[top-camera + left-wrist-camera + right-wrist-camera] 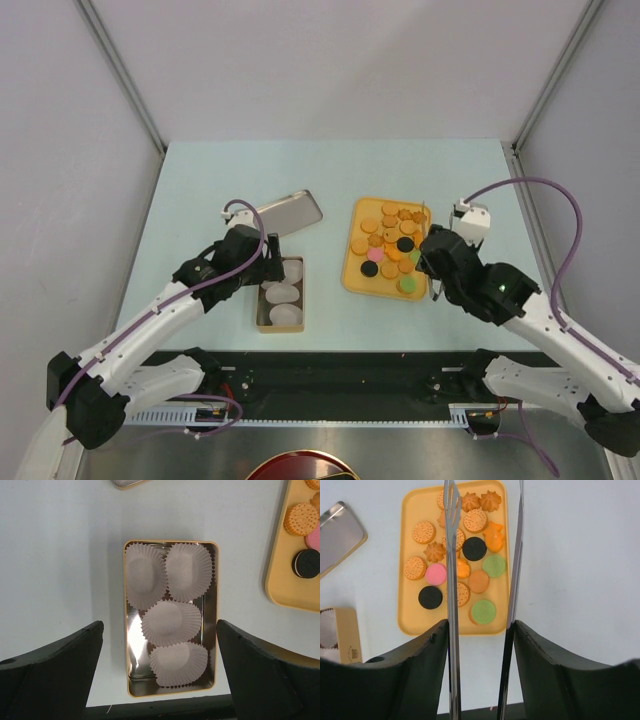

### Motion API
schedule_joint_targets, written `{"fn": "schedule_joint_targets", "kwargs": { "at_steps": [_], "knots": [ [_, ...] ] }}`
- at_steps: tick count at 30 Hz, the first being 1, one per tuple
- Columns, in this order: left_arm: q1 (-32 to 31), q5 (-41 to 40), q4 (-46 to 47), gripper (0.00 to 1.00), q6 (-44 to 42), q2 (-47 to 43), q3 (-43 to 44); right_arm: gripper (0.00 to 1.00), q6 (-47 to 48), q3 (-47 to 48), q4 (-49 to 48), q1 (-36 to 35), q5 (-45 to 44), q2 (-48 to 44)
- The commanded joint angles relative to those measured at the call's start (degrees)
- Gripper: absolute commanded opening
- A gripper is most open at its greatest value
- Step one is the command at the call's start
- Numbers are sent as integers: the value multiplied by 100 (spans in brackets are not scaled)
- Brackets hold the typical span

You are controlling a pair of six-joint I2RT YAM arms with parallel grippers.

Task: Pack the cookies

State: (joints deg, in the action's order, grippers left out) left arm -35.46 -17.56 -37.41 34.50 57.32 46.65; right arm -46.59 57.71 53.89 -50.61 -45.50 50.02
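Cookies [478,581] all sit on the orange tray [410,622], right half of the table [200,180]. R gripper [480,625] is clamped on metal tongs [452,580] held over the tray, tips apart. L gripper [160,626] hangs wide open over the gold tin [214,580] w/ 4 white paper cups [172,622] inside.

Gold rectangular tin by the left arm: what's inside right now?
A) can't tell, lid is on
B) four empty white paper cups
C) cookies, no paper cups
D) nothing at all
B: the left wrist view shows four white pleated paper cups in the open gold rectangular tin, none holding anything, while the round cookies lie on the orange plastic tray.
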Motion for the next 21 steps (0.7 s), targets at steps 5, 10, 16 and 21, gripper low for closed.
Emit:
{"fn": "schedule_joint_targets", "kwargs": {
  "at_steps": [5, 10, 16, 21],
  "knots": [
    [-66, 25, 76, 100, 66, -10, 72, 38, 2153, 556, -1513, 1185, 2255, 842],
    [-75, 16, 67, 100, 48, -37, 81, 40, 2303, 662, -1601, 1185, 2711, 1150],
    [-75, 25, 76, 100, 48, -45, 63, 46, 2575, 636, -1460, 1150, 3274, 1484],
    [-75, 42, 85, 100, 48, -2, 63, 53, 2506, 311, -1609, 983, 3512, 1371]
  ]
}}
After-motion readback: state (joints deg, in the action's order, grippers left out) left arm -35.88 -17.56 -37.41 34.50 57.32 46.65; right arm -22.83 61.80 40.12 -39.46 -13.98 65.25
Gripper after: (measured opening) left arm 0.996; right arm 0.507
